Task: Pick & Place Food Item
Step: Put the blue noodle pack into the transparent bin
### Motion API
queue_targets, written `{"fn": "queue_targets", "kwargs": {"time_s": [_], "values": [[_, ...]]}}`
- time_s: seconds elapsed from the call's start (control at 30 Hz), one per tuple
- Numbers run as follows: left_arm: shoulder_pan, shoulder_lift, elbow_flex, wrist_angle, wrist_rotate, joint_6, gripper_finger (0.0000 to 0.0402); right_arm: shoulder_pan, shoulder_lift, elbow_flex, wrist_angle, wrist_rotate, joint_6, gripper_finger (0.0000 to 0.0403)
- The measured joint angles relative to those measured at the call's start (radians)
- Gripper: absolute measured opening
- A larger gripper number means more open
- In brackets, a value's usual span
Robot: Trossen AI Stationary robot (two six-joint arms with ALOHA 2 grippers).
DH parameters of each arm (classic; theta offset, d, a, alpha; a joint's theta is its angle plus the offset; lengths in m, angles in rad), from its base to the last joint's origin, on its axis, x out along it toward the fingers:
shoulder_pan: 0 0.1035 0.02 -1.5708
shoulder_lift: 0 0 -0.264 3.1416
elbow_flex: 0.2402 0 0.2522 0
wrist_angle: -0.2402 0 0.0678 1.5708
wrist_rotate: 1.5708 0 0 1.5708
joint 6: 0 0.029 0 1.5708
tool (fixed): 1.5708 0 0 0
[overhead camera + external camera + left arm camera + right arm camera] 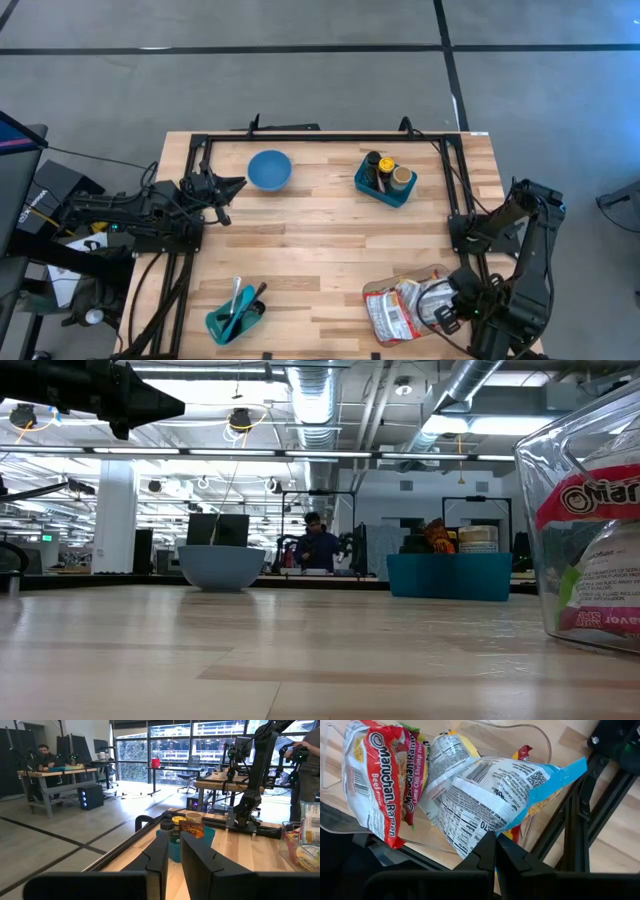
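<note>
A clear plastic bin [378,322] at the table's near right holds several food packets, among them red ramen packets [375,785] and a white packet with a blue end [490,795]. My right gripper [447,312] is at the bin's right side, shut on the white-and-blue packet; it also shows in the right wrist view [495,842]. My left gripper [228,188] is slightly open and empty, held above the table at the far left next to a blue bowl [269,169]. My right gripper pinches the white-and-blue packet by its lower edge [485,831] between its two fingertips. The packet fans out from the fingers over the other packets and the bin's rim [540,735]. How far back it reaches between the fingers does not show.
A teal bin with jars and bottles [385,178] stands at the far right, and it also shows in the left wrist view [187,840]. A teal bin with utensils [235,312] is at the near left. A black frame [320,138] borders the table's far and side edges. People are in the room behind.
</note>
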Motion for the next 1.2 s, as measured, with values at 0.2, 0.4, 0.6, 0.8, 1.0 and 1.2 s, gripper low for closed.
{"fn": "queue_targets", "kwargs": {"time_s": [0.2,0.4,0.6,0.8,1.0,1.2], "values": [[0.000,0.000,0.000,0.000,0.000,0.000,0.0044,-0.015,0.000,0.000,0.011,-0.009,0.017,0.0000],[0.000,0.000,0.000,0.000,0.000,0.000,0.0044,-0.025,0.000,0.000,0.036,0.091,-0.041,0.0000],[0.000,0.000,0.000,0.000,0.000,0.000,0.0044,-0.047,0.000,0.018,0.099,0.241,-0.168,0.0000],[0.000,0.000,0.000,0.000,0.000,0.000,0.0044,-0.079,0.000,0.051,0.103,0.302,-0.264,0.0000],[0.000,0.000,0.000,0.000,0.000,0.000,0.0044,-0.130,0.000,0.049,0.151,0.272,-0.339,0.0000],[0.000,0.000,0.000,0.000,0.000,0.000,0.0044,-0.153,0.000,0.048,0.166,0.255,-0.353,0.0000]]}}
